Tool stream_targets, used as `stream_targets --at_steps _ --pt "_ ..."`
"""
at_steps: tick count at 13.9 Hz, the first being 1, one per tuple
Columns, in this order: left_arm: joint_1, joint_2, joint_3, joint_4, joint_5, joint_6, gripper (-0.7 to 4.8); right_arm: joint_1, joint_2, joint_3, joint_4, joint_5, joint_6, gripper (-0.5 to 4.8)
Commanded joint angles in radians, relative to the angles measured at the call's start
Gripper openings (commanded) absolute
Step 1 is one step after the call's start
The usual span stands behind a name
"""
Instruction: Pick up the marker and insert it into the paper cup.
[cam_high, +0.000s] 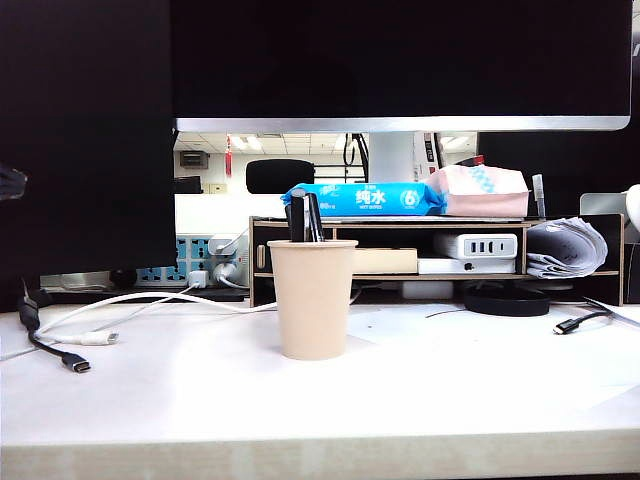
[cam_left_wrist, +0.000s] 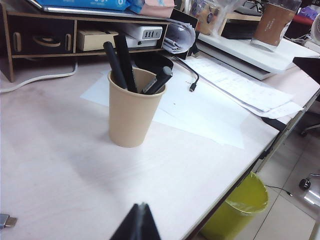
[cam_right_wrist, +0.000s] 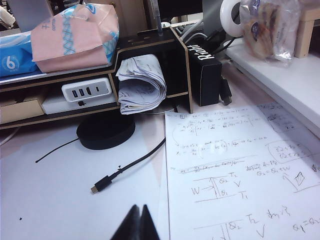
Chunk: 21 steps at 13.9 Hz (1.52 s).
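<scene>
The beige paper cup (cam_high: 312, 298) stands upright in the middle of the white table, and the left wrist view shows the paper cup (cam_left_wrist: 129, 110) too. Three black pens stick out of it. The slim black marker (cam_left_wrist: 160, 78) leans on the cup's rim, rounded end up. From the front only black tops (cam_high: 304, 218) rise above the rim. My left gripper (cam_left_wrist: 141, 205) is shut and empty, low over the table, well short of the cup. My right gripper (cam_right_wrist: 138, 206) is shut and empty too, over white paper away from the cup. A bit of my left gripper shows at the left edge of the exterior view.
A wooden desk shelf (cam_high: 400, 228) with wet wipes (cam_high: 362, 199), chargers and rolled papers (cam_right_wrist: 142, 82) stands behind the cup. Cables (cam_high: 70, 345) lie at the left, a black USB cable (cam_right_wrist: 125, 170) and a round black pad (cam_right_wrist: 105, 132) at the right. A handwritten sheet (cam_right_wrist: 235, 175) lies nearby. A yellow bin (cam_left_wrist: 235, 210) sits below the table edge.
</scene>
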Motion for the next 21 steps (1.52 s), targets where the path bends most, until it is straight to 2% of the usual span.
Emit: stream_targets --at_steps 1,2,4,5,7,9,10,12,21 --pt "0.002 0.0 -0.003 -0.004 -0.024 0.019 -0.05 0.0 0.0 -0.006 0.015 0.003 -0.003 -0.05" --pt "0.076 0.0 -0.003 0.006 -0.029 0.068 -0.05 0.0 0.0 -0.006 0.014 0.004 -0.003 -0.05" --pt "0.24 0.0 -0.003 0.04 -0.043 0.072 -0.05 -0.001 0.0 -0.006 0.015 0.003 -0.003 -0.05" --pt "0.475 0.0 -0.003 0.125 -0.186 0.076 -0.05 -0.001 0.0 -0.006 0.015 0.002 -0.003 -0.05" --pt "0.486 0.0 -0.003 0.141 -0.236 0.076 -0.05 -0.001 0.0 -0.006 0.015 0.001 -0.003 -0.05" --pt "0.486 0.0 -0.003 0.156 -0.235 0.075 -0.05 -0.001 0.0 -0.006 0.015 0.001 -0.003 -0.05" --pt "0.486 0.0 -0.003 0.219 -0.235 0.076 -0.05 -0.001 0.0 -0.006 0.015 0.001 -0.003 -0.05" --pt "0.486 0.0 -0.003 0.25 -0.242 0.084 -0.05 -0.001 0.0 -0.006 0.015 0.001 -0.003 -0.05" --pt "0.486 0.0 -0.003 0.248 -0.238 0.083 -0.05 -0.001 0.0 -0.006 0.015 0.001 -0.003 -0.05"
